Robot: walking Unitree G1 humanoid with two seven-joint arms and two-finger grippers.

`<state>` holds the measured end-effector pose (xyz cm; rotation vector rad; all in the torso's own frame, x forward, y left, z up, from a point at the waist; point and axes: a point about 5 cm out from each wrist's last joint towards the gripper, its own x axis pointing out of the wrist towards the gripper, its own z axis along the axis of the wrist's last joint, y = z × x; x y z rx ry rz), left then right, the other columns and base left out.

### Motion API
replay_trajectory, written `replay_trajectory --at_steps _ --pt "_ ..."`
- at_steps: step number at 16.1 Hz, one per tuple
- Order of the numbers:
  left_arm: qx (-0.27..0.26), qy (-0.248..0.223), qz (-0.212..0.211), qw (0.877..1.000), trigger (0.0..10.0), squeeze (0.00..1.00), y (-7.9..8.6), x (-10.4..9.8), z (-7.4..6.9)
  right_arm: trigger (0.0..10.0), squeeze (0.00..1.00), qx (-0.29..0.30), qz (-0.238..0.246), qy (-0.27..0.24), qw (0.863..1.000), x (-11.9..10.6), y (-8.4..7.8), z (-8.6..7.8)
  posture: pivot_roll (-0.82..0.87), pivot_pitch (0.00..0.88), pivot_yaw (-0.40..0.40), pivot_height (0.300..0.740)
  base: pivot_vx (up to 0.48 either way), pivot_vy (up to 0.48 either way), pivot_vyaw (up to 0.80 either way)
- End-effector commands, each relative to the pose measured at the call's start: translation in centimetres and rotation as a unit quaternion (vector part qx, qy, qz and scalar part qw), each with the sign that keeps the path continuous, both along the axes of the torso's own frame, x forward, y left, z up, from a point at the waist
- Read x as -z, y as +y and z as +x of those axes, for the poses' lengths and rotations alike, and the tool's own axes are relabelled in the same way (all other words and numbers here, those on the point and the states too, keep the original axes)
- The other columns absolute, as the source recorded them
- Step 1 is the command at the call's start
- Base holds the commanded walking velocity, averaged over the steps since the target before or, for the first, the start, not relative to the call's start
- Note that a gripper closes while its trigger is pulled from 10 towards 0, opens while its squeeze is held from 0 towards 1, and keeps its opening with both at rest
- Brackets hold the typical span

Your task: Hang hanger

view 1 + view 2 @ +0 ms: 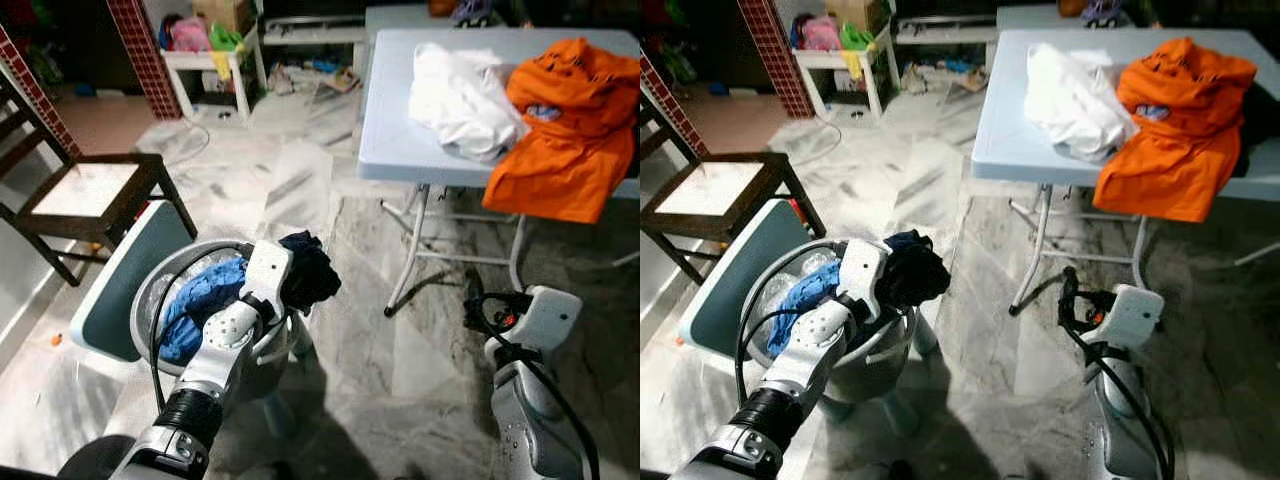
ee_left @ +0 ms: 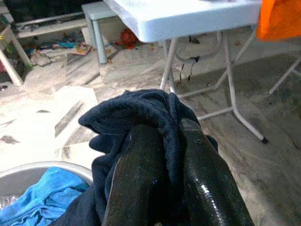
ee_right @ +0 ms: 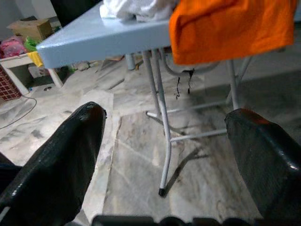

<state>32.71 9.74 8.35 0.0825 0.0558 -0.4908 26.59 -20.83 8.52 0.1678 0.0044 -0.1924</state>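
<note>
A dark navy cloth (image 1: 308,268) is pinched between the two black fingers (image 2: 141,179) of the left claw (image 2: 164,155); the claw is clenched on it, with fabric bunched over and between the fingertips. The cloth is held just above the rim of a grey basket (image 1: 145,300), at the side nearest the desk. A blue garment (image 1: 200,305) lies inside the basket, partly under the left arm. A teal chair's backrest stands at the basket's far-left side. No hanger can be made out.

The right claw (image 3: 164,155) is held well above the marble floor (image 1: 340,330), in front of the desk, with its fingers spread wide and nothing between them. In the head views its white wrist housing (image 1: 545,315) is seen to the right of the basket, well apart from it.

A pale blue folding desk (image 1: 400,130) stands ahead and to the right. On it lie a crumpled white garment (image 1: 460,95) and, touching it, an orange garment (image 1: 565,120) that hangs over the near edge. A dark wooden chair (image 1: 90,195) with a pale seat stands to the left. A small white shelf (image 1: 215,60) bearing coloured items is seen in the background, beside a red brick pillar (image 1: 145,50).
</note>
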Motion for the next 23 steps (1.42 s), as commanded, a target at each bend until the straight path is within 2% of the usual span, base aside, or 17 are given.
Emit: replay_trajectory --at_steps 1,4,10,15,21,23 --pt "-0.012 -0.013 -0.014 1.0 10.0 0.0 0.4 -0.5 0.5 10.0 0.0 -0.018 -0.003 0.002 1.0 0.0 0.5 0.5 -0.2 0.0 0.05 0.74 0.0 0.0 0.0" --pt "-0.012 -0.015 -0.025 0.999 10.0 0.0 0.1 -0.7 0.6 10.0 0.0 -0.034 -0.009 -0.002 0.999 -0.5 0.7 0.9 -0.2 0.007 0.031 0.74 0.0 0.0 -0.65" --pt "-0.01 -0.019 -0.052 0.998 10.0 0.0 -1.1 -0.9 0.6 10.0 0.0 -0.056 -0.036 0.002 0.998 -0.7 0.9 0.8 -0.21 0.034 0.007 0.74 0.0 -0.297 0.0" --pt "-0.005 -0.043 -0.06 0.997 10.0 0.0 -1.7 -2.4 1.7 10.0 0.0 -0.064 -0.048 -0.021 0.997 -1.9 1.3 2.4 -0.22 0.07 0.039 0.74 0.0 -0.421 0.0" --pt "0.01 -0.049 -0.053 0.997 10.0 0.0 -2.1 -2.7 1.8 10.0 0.0 -0.048 -0.05 -0.021 0.997 -1.8 0.6 1.9 -0.23 0.095 0.05 0.74 0.0 -0.449 0.0" --pt "0.023 -0.066 -0.052 0.996 10.0 0.0 -2.6 -3.4 2.0 10.0 0.0 -0.044 -0.052 -0.021 0.997 -1.8 0.5 1.8 -0.23 0.096 0.053 0.74 0.0 -0.428 0.0"
